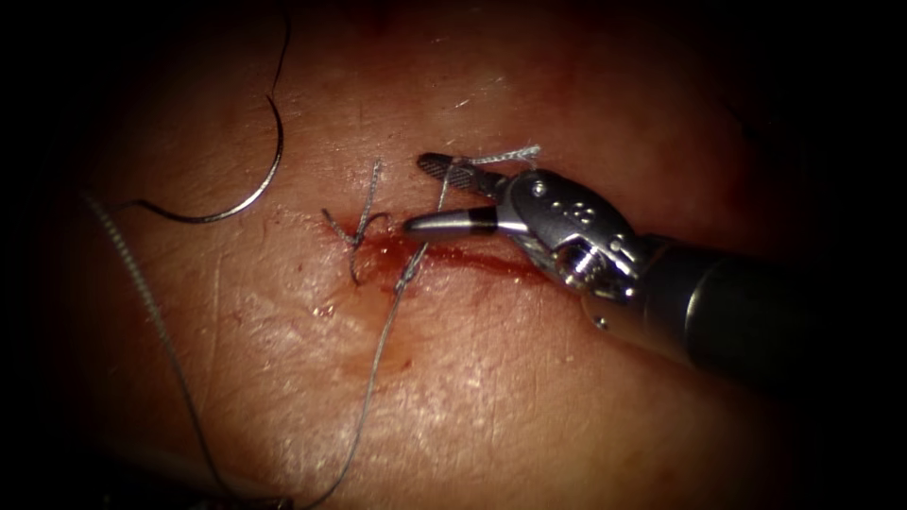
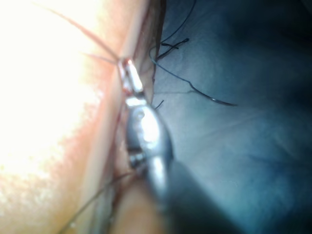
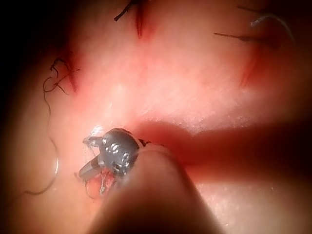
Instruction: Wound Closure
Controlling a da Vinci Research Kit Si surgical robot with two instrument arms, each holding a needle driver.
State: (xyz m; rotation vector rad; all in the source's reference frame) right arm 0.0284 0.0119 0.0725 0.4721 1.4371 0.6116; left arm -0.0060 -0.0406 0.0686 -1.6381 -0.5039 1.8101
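Observation:
The curved needle [image 1: 231,214] lies free on the tissue [image 1: 529,397] left of the cut [image 1: 472,257], held by neither tool and not in the tissue. My right tool [image 1: 416,194] reaches in from the right over the cut with its jaws open. The thread [image 1: 378,340] rises from the cut between those jaws, and its frayed end [image 1: 510,154] lies over the upper jaw. In the right wrist view the right tool [image 3: 82,158] stands open beside the needle [image 3: 51,180]. At the tissue's edge, my left tool [image 2: 127,68] is shut on a strand of thread.
A tied stitch with short cut ends [image 1: 357,231] sits at the cut's left end, and red fluid [image 1: 444,253] lines the cut. A ribbed strand [image 1: 142,283] crosses the left side. Older stitches [image 3: 139,19] mark the tissue farther off.

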